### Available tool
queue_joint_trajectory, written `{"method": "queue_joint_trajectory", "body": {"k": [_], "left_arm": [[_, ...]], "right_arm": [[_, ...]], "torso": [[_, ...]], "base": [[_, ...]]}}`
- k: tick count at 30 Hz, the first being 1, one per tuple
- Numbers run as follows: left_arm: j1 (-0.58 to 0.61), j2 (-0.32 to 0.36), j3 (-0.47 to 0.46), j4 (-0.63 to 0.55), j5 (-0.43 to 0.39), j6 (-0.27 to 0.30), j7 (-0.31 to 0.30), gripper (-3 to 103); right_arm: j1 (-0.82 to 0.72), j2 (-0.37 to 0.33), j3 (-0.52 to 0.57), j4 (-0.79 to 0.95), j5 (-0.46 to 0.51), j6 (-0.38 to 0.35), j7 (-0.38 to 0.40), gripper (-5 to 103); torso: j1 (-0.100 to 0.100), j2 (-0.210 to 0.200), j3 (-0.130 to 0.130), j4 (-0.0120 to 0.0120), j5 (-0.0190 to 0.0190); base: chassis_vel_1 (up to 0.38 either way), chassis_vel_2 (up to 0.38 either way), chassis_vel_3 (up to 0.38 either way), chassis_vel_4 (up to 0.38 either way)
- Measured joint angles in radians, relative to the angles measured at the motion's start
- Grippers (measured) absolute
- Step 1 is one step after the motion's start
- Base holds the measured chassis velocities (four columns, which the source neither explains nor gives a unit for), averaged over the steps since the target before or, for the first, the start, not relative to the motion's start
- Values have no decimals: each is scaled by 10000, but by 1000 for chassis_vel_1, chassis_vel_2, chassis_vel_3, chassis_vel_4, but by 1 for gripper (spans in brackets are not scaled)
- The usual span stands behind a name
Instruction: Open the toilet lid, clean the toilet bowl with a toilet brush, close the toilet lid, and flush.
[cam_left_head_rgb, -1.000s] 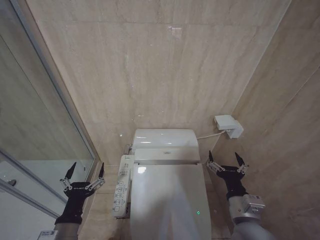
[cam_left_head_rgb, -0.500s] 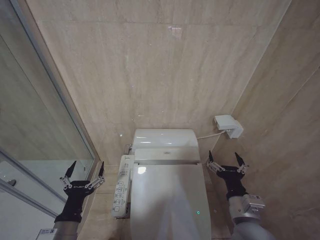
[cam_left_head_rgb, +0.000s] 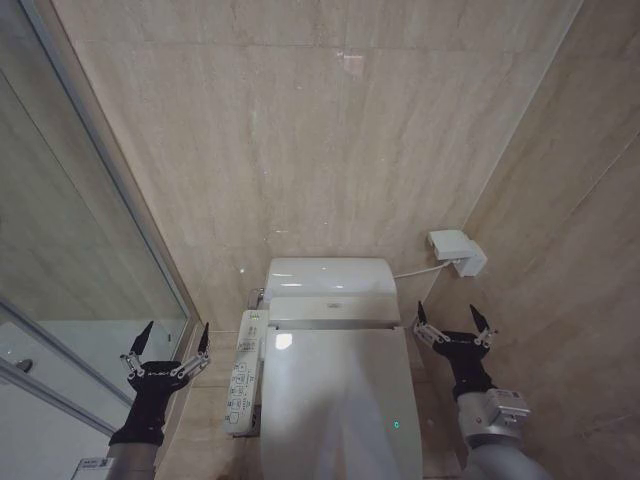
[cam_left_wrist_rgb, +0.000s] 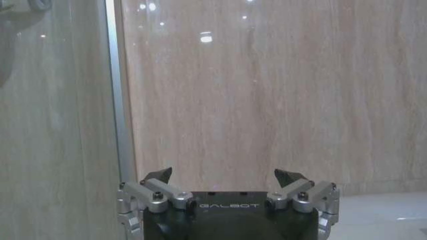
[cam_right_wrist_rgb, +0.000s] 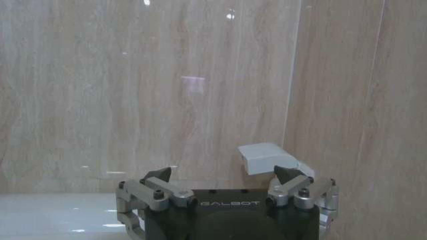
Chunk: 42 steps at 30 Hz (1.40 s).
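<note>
Where the head view ends at its lower edge, the toilet lid (cam_left_head_rgb: 340, 400) is cut off, so its front end and most of the toilet bowl (cam_left_head_rgb: 262, 452) beneath it cannot be seen; the lid lies shut, glossy and white, with a small green light near its right side. The button panel (cam_left_head_rgb: 243, 372) runs along the bowl's left side, its markings too small to read. Behind the lid sits the rounded white tank cover (cam_left_head_rgb: 330, 278) against a wall of beige stone tiles, and the same tiles line the wall on the right, where a white wall box (cam_left_head_rgb: 456, 251) is fixed with a cable leading toward the toilet. A glass shower partition (cam_left_head_rgb: 70, 260) with a metal frame stands on the left. The left gripper (cam_left_head_rgb: 168, 340) hangs beside the partition, left of the button panel and apart from it, its fingers spread wide and holding nothing. The right gripper (cam_left_head_rgb: 452, 318) hangs just right of the lid's back corner, also spread wide and empty. The left wrist view shows the left gripper (cam_left_wrist_rgb: 227, 175) facing the tiled wall with the partition's metal edge (cam_left_wrist_rgb: 117, 100) beside it, while the right wrist view shows the right gripper (cam_right_wrist_rgb: 227, 175) pointed at the wall box (cam_right_wrist_rgb: 267, 157) and a strip of the glossy white toilet top (cam_right_wrist_rgb: 53, 212).
</note>
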<state>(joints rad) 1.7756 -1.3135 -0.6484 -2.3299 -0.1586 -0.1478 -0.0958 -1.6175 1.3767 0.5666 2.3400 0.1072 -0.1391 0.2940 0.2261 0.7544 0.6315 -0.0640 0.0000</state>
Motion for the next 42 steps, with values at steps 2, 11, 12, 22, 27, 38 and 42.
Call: {"method": "queue_joint_trajectory", "body": {"k": [2,11,12,22,27,38,42], "left_arm": [[11,-30,18,-28,7,2,4,100],[58,-79,101,-108,68,9,30,100],[60,-79,101,-110,71,9,30,100],[64,-81,106,-112,79,9,34,100],[64,-82,106,-111,83,10,34,100],[64,-81,105,-112,88,10,35,100],[64,-81,105,-111,88,10,34,100]], "right_arm": [[0,0,0,0,0,0,0,100],[0,0,0,0,0,0,0,100],[0,0,0,0,0,0,0,100],[0,0,0,0,0,0,0,100],[0,0,0,0,0,0,0,100],[0,0,0,0,0,0,0,100],[0,0,0,0,0,0,0,100]], "torso": [[0,0,0,0,0],[0,0,0,0,0],[0,0,0,0,0],[0,0,0,0,0],[0,0,0,0,0],[0,0,0,0,0],[0,0,0,0,0]], "base": [[0,0,0,0],[0,0,0,0],[0,0,0,0],[0,0,0,0],[0,0,0,0],[0,0,0,0],[0,0,0,0]]}}
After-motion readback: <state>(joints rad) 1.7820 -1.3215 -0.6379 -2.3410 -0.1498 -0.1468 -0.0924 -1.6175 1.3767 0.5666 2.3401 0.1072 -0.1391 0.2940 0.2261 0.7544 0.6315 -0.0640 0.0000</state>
